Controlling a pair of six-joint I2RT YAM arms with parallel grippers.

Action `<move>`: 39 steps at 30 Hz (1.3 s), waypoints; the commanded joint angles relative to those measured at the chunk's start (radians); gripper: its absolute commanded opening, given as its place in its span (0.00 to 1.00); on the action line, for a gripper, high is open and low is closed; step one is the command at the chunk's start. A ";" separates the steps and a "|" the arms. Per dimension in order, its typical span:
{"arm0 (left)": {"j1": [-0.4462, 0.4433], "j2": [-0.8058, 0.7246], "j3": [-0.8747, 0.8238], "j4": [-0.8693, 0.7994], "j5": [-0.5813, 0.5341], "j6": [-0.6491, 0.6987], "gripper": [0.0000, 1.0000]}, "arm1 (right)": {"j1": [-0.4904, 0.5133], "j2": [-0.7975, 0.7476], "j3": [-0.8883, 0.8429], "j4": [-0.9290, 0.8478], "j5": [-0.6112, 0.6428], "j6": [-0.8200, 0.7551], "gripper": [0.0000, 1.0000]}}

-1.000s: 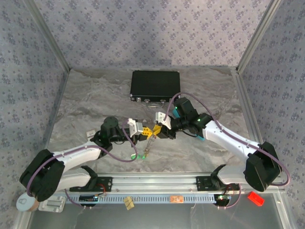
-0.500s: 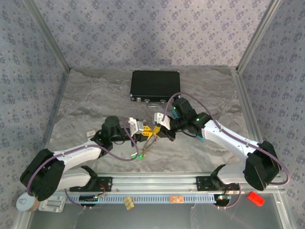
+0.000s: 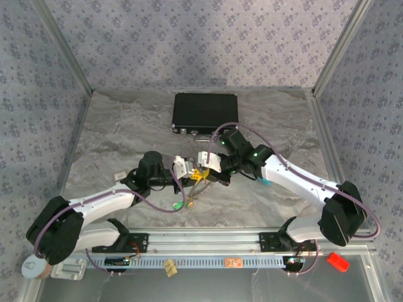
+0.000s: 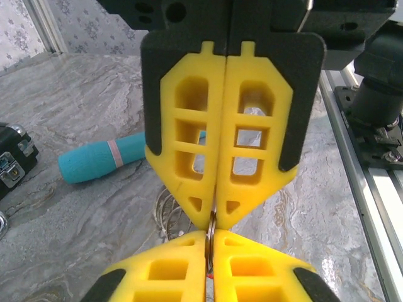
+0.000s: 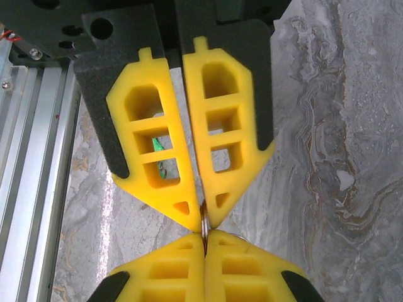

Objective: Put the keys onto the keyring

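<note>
My two grippers meet tip to tip at mid-table, left gripper [image 3: 193,174] and right gripper [image 3: 205,170]. Both are shut on the thin silvery keyring [image 4: 212,228], which is pinched edge-on between the facing yellow pads. In the left wrist view my left gripper [image 4: 212,238] rises from below and the right gripper's fingers [image 4: 252,151] come down from above. In the right wrist view my right gripper [image 5: 204,235] grips the keyring [image 5: 203,219] the same way. A green key [image 3: 178,205] lies on the table near the front, and shows as the green key [image 5: 157,144] through a finger opening. The other keys are mostly hidden.
A black case [image 3: 204,113] lies at the back centre. A teal pen-like cylinder [image 4: 101,160] rests on the marble under the right arm. Thin wire loops [image 4: 165,212] lie beside the fingertips. The metal rail [image 3: 201,242] runs along the front, with a red block [image 3: 337,262] beyond it.
Both grippers have sunk a little, staying tip to tip. The right arm's wrist has swung closer to the case.
</note>
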 commanded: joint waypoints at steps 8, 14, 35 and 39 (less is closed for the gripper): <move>-0.010 -0.022 0.011 0.044 0.001 0.006 0.00 | -0.030 -0.062 -0.035 0.112 -0.093 0.066 0.19; -0.010 -0.001 -0.037 0.252 0.008 -0.116 0.00 | -0.102 -0.134 -0.195 0.268 -0.156 0.159 0.31; -0.010 0.028 -0.049 0.350 0.024 -0.158 0.00 | -0.120 -0.066 -0.198 0.268 -0.216 0.150 0.04; -0.010 0.039 -0.032 0.357 0.031 -0.155 0.00 | -0.111 -0.028 -0.164 0.242 -0.232 0.138 0.02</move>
